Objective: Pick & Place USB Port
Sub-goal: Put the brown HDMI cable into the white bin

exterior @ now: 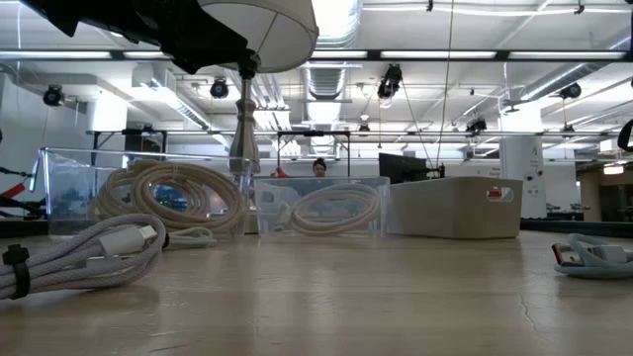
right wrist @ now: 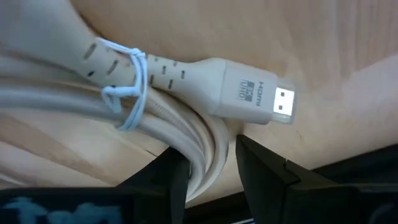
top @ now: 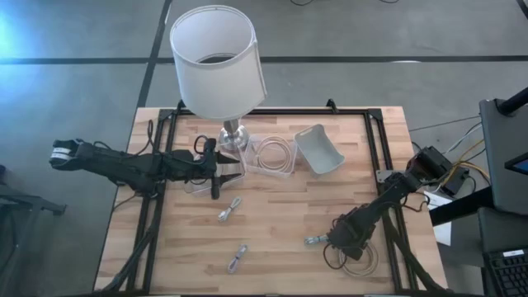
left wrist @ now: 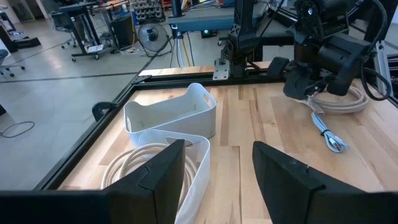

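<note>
A pale grey coiled cable (right wrist: 74, 93) tied with a white twist tie lies near the table's front right; its flat plug (right wrist: 249, 93) reads HDMI. My right gripper (right wrist: 211, 168) slants down over it, open, with a few of the coil's strands (right wrist: 205, 146) between its fingers. In the high view that gripper (top: 330, 239) is over the coil (top: 359, 262). Three small bundled cables (top: 229, 209) (top: 238, 257) lie loose on the wood. My left gripper (left wrist: 221, 168) hovers open by the lamp's base, facing the bins. My right gripper stands astride the strands of the coil just behind the plug, coming from above at a slant, with the coil lying flat on the table. Whether either finger (right wrist: 267, 171) touches the strands cannot be told.
A lamp (top: 216, 62) with a white shade stands at the back. Beside its base are a clear bin (top: 272, 169) holding a coiled cable and a white bin (top: 320, 150). A black frame (top: 375, 140) borders the wooden top. Bare wood lies at the centre.
</note>
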### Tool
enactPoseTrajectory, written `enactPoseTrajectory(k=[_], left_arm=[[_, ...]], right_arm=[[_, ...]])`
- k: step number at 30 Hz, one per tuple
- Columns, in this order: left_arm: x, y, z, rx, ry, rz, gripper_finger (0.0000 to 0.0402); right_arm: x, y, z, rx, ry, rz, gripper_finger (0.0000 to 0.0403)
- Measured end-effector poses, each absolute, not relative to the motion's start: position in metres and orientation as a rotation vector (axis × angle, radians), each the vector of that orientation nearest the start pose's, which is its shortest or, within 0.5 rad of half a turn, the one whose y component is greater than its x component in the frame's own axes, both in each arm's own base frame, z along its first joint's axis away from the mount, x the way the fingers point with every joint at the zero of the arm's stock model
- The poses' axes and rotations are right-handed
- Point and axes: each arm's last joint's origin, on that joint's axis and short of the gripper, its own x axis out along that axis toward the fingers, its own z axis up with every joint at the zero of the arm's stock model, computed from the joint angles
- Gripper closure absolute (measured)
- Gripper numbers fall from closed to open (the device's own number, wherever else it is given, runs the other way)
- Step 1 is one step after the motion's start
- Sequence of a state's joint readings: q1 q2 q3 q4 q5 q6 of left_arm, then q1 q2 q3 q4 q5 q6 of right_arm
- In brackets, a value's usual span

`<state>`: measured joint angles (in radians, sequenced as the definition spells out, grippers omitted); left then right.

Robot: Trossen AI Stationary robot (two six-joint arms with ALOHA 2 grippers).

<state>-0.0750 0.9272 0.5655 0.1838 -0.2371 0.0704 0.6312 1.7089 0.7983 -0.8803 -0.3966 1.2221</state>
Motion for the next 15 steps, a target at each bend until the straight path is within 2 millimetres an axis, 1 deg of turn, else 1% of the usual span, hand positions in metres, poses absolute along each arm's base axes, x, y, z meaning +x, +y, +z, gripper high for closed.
enactPoseTrajectory(k=[3,6,10,13,15], left_arm=[[0.206,-0.009,0.267,0.098,0.181,0.155,0.0209],[0.206,-0.009,0.267,0.098,0.181,0.155,0.0209],[0.206,-0.009,0.267,0.098,0.182,0.155,0.0209],[0.206,-0.009,0.267,0.098,0.182,0.155,0.0209],[0.206,-0.009,0.267,0.097,0.182,0.155,0.0209]], right_arm=[[0.183,0.147,0.117,0.556,1.966,-0.434,0.0298],[0.184,0.148,0.119,0.536,1.955,-0.401,0.0333],[0.188,0.150,0.127,0.508,1.931,-0.416,0.0379],[0.192,0.150,0.139,0.478,1.910,-0.460,0.0384],[0.193,0.151,0.152,0.484,1.911,-0.493,0.0384]])
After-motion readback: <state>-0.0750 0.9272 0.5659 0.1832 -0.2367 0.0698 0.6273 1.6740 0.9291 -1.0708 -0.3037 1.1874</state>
